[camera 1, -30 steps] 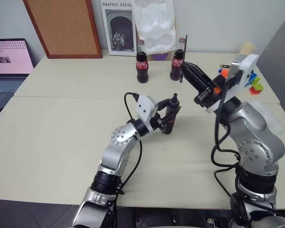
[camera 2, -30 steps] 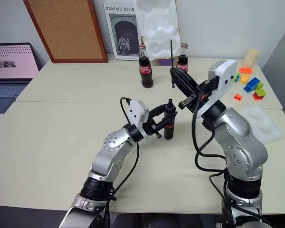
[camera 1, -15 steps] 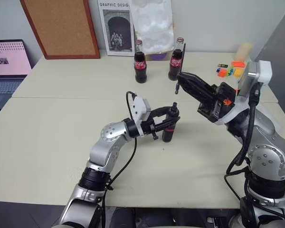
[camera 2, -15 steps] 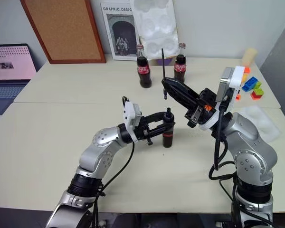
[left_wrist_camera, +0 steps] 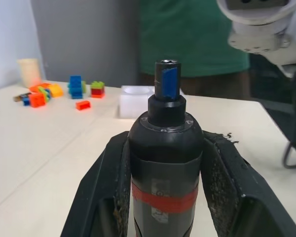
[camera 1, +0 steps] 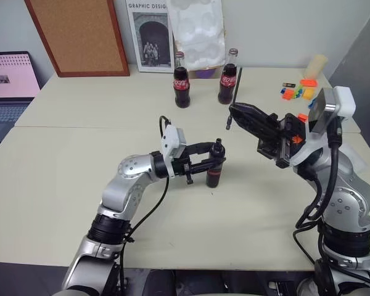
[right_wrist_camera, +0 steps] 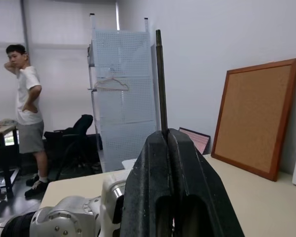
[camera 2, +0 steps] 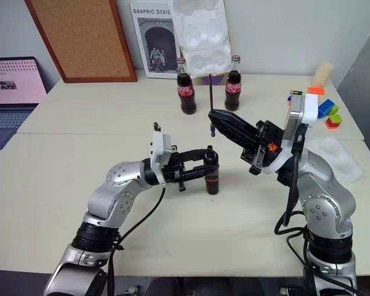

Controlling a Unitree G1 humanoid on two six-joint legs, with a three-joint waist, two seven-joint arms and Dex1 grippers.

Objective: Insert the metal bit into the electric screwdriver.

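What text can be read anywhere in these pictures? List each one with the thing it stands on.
"GRAPHIC DESIGN": heading on the poster leaning against the back wall; in the right eye view its last letter is hidden.
White script on the red labels of the two cola bottles: too small to read.
Laptop screen: lines of text, too small to read.
Electric screwdriver: no readable marking.
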